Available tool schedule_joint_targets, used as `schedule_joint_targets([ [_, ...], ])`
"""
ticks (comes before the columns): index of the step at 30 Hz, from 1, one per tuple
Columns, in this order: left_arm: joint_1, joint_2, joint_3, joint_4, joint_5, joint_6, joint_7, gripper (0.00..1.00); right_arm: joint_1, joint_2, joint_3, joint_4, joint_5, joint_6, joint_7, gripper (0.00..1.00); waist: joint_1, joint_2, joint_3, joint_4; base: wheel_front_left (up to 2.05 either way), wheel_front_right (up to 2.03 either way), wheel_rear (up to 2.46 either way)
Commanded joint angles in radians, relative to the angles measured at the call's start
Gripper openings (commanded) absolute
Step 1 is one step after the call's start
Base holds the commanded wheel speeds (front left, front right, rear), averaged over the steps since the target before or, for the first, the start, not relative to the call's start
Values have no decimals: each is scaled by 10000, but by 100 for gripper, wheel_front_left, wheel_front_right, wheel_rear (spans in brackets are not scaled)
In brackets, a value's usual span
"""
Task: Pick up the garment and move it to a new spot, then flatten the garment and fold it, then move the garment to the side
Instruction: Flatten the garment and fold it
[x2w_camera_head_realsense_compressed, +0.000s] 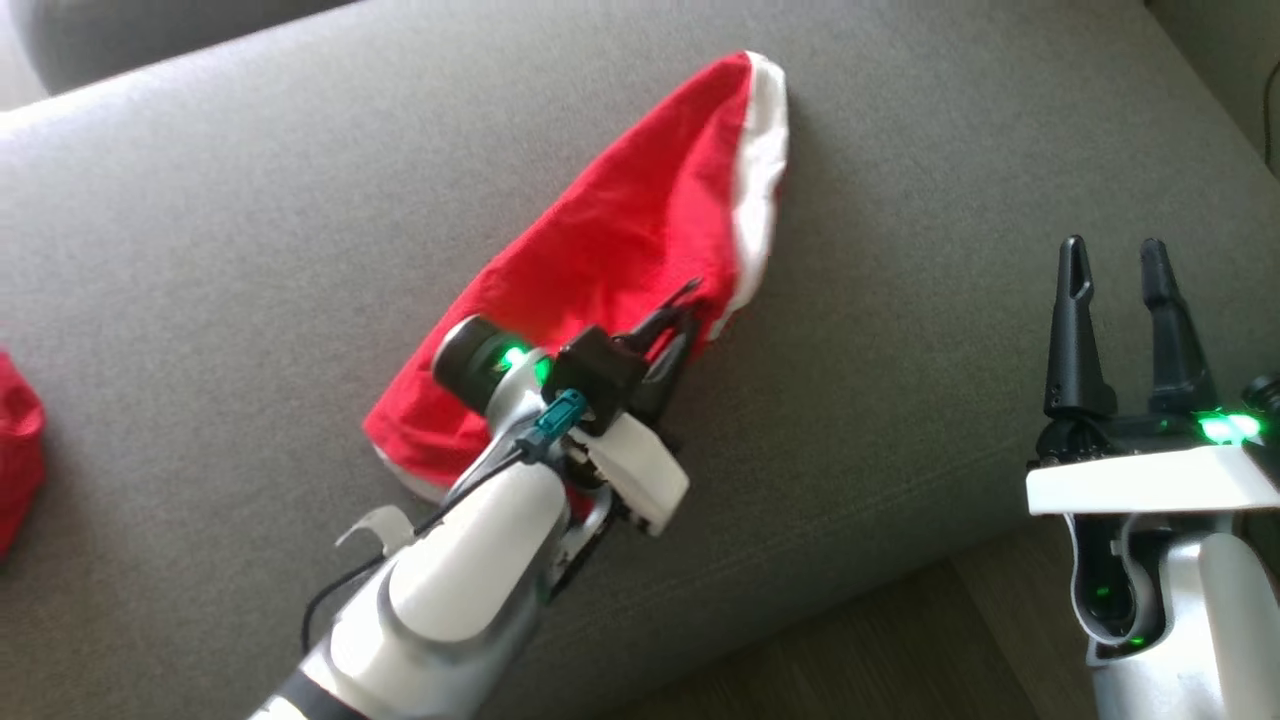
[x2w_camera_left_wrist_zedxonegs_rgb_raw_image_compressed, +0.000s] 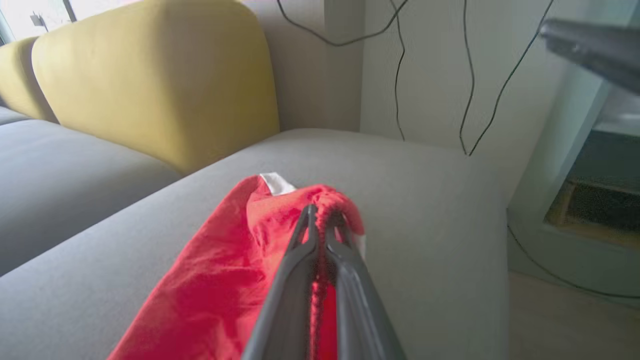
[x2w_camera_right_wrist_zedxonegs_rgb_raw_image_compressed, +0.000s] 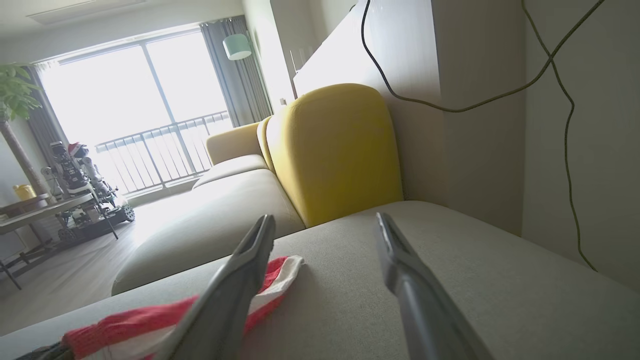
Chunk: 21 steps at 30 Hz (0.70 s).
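Head view shows my left claw (x2w_camera_head_realsense_compressed: 683, 312) pinched tight on a fold of the red garment (x2w_camera_head_realsense_compressed: 620, 220), which lies spread on the middle of the grey sofa seat (x2w_camera_head_realsense_compressed: 220, 260). My right claw (x2w_camera_head_realsense_compressed: 1112, 262) is wide and empty, near the seat's front edge. I think the cloth is soft, light and floppy, so a pinch on its edge should hold it

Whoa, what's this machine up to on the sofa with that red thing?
A two-armed robot is working on a red garment with white trim, which lies on a grey sofa cushion. Its left gripper is shut on a bunch of the red cloth near one edge, low against the cushion. The right gripper hangs open off to the side, touching nothing. The garment is not yet folded.
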Motion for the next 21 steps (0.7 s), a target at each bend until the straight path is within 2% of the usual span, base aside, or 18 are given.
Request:
schedule_joint_targets([
  [1, -319, 28, 233, -719, -374, -84, -118, 0, -252, -13, 179, -243, 26, -2, -64, 100, 0, 0, -257, 101, 0, 0, 0],
  [6, -596, 28, 90, -2043, -2000, -192, -50, 0, -285, -13, 167, -48, 122, -2, -64, 100, 0, 0, -624, 58, 0, 0, 0],
  [12, -1788, 28, 325, -3255, -4113, 3, 712, 0, -345, -13, 70, 131, 398, -2, -64, 100, 0, 0, -743, -96, 0, 0, 0],
  [18, -3450, 28, 1156, -3555, -5966, 130, 1558, 0, -466, -12, 0, 198, 712, -2, -64, 100, 0, 0, -467, -231, 0, 0, 0],
  [21, -4202, 160, 1662, -3061, -6339, 225, 1922, 0, -555, -12, -17, 211, 851, -2, -64, 100, 0, 0, -236, -262, 0, 0, 0],
])
